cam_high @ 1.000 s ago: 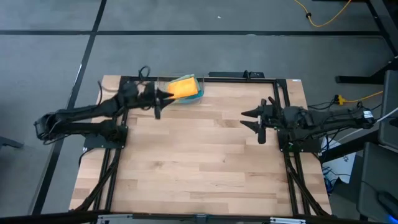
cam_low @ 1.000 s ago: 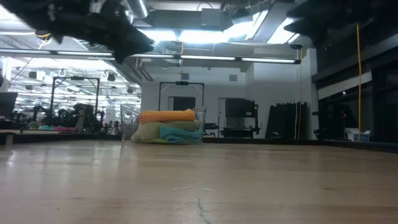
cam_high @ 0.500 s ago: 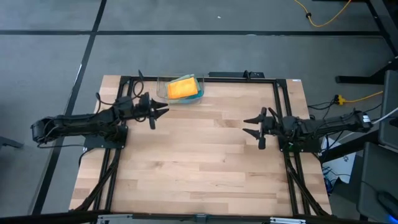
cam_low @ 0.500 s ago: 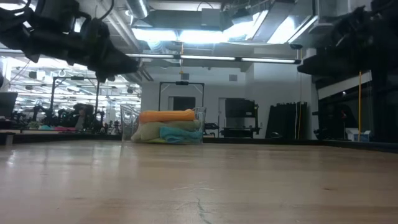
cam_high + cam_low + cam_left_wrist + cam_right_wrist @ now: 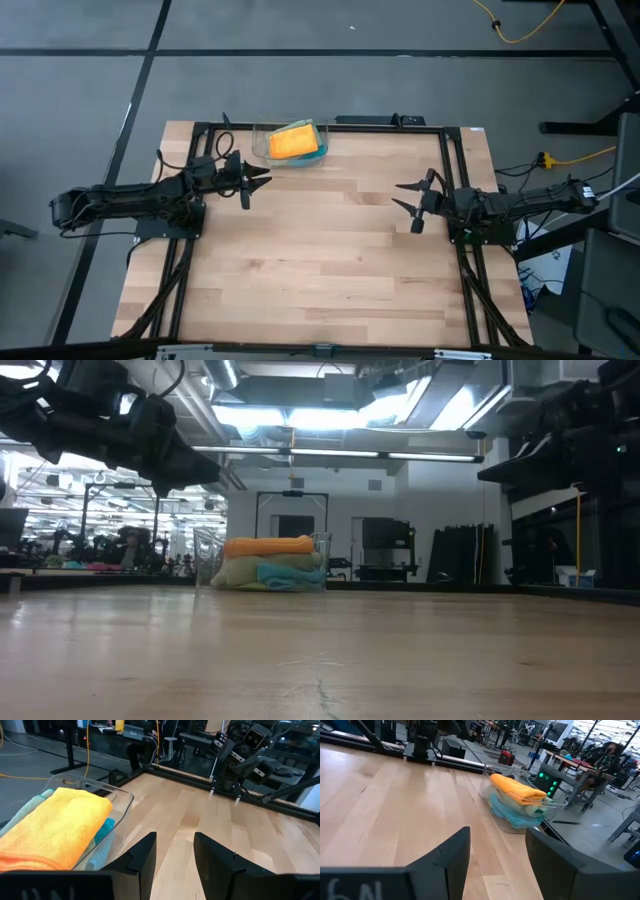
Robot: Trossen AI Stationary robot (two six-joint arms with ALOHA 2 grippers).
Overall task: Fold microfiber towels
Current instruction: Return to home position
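Observation:
Folded microfiber towels lie stacked in a clear plastic bin at the table's far edge: the orange towel on top, the teal blue one and a pale green one under it. The stack also shows in the left wrist view and in the right wrist view. My left gripper is open and empty, in the air a little to the near left of the bin. My right gripper is open and empty at the table's right side.
The black frame rails run around the wooden table top. The table's middle and near part is bare wood. Beyond the table stand benches, racks and cables.
My left gripper has drawn back from the bin toward the table's left and near side and come lower. My right gripper has moved a little toward the table's right edge. The towels lie still in the bin.

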